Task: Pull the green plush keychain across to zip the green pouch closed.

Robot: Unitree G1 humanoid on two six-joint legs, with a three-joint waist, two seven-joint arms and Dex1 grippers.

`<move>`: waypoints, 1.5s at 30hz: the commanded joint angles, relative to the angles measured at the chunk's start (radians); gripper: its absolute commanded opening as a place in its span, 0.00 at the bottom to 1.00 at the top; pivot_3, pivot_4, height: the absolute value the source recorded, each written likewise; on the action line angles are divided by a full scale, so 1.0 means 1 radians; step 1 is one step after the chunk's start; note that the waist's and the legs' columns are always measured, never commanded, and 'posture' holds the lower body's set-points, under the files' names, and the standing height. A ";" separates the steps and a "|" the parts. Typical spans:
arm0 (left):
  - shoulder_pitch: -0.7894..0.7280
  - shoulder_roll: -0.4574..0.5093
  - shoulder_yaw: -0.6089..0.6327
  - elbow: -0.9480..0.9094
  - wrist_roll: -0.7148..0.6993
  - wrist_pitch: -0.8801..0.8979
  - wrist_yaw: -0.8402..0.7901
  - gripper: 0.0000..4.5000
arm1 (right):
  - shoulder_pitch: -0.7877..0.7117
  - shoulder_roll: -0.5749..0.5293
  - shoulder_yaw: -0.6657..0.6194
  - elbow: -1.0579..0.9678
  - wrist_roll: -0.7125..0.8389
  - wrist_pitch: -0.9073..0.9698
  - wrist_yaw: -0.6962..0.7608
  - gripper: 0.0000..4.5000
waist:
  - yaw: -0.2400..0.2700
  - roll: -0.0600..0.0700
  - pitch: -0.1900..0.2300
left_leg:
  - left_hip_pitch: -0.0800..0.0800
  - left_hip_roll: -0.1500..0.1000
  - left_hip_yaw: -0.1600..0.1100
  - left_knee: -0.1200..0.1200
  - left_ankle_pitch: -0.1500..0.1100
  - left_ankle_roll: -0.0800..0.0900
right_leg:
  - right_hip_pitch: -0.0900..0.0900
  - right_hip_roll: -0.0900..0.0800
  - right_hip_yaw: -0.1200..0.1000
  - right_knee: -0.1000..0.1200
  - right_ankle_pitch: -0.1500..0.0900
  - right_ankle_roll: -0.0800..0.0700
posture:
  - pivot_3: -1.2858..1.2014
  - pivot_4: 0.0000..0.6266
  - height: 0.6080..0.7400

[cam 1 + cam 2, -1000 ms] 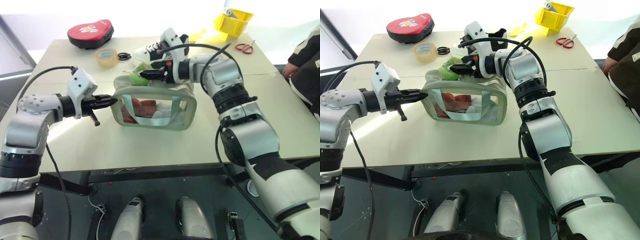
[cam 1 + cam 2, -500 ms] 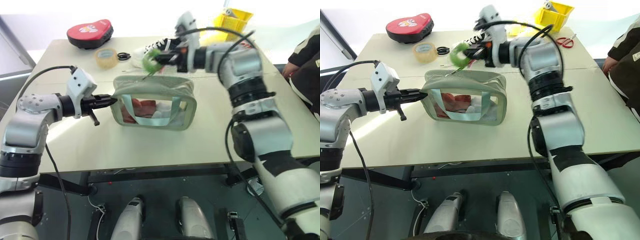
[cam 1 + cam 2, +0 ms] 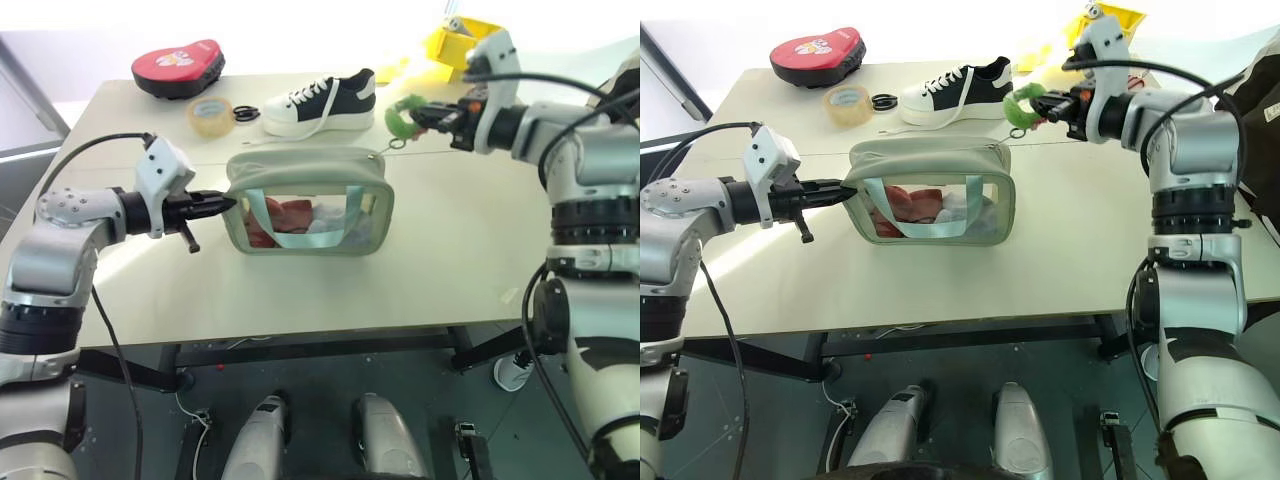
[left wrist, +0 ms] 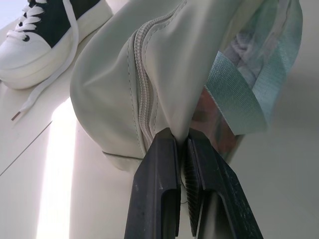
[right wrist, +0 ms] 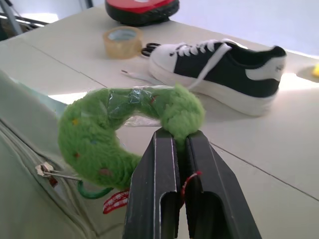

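The green pouch [image 3: 300, 166] stands near the middle of the table, its clear side showing red and white contents behind light-blue straps. My left gripper [image 3: 222, 203] is shut on the fabric at the pouch's left end, right beside the zipper's start [image 4: 142, 107]. The zipper runs flat along the top. Past the pouch's right end, above the table, my right gripper [image 3: 430, 116] is shut on the green plush keychain [image 3: 402, 115]. The keychain is a curled fuzzy lime charm [image 5: 124, 127], linked by a small ring to the zipper pull [image 5: 45, 170] at the pouch's right end.
A black-and-white sneaker [image 3: 320, 98] lies behind the pouch, with a tape roll [image 3: 210, 115] and black rings [image 3: 243, 114] to its left. A red case [image 3: 180, 65] sits far left, a yellow bin [image 3: 462, 38] far right. A person's dark sleeve [image 3: 1262, 90] shows at the right edge.
My right gripper swept from above the pouch's top to past its right end, carrying the keychain along the zipper line. The left gripper and pouch stayed put.
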 commanded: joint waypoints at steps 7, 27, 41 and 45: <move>-0.018 0.025 0.000 0.004 0.008 0.002 -0.011 0.00 | 0.168 0.075 -0.097 -0.124 0.065 0.040 -0.159 0.01 | 0.000 0.000 0.000 | 0.000 0.000 0.000 0.000 0.000 0.000 | 0.000 0.000 0.000 0.000 0.000 0.000 | 0.52 0.24 1.00; -0.022 0.027 -0.003 -0.004 0.004 0.014 -0.009 0.00 | 0.280 0.061 -0.070 -0.110 0.054 -0.027 -0.241 0.01 | 0.002 0.000 0.000 | 0.000 0.000 0.000 0.001 0.000 0.000 | 0.001 0.000 0.000 0.000 0.000 0.000 | 0.52 0.24 1.00; -0.038 0.021 -0.017 0.008 0.008 0.006 -0.011 0.00 | 0.477 0.238 0.037 -0.266 0.032 -0.040 -0.296 0.01 | 0.000 0.000 0.000 | 0.001 0.000 0.000 0.002 0.000 0.000 | 0.001 0.000 0.001 0.001 0.000 0.000 | 0.52 0.24 1.00; -0.042 0.025 -0.020 0.017 0.012 -0.001 -0.015 0.00 | 0.446 0.210 0.007 -0.276 0.061 -0.017 -0.262 0.16 | 0.000 0.000 0.000 | 0.001 0.000 0.000 0.002 0.000 0.000 | 0.001 0.000 0.001 0.001 0.000 0.000 | 0.52 0.24 1.00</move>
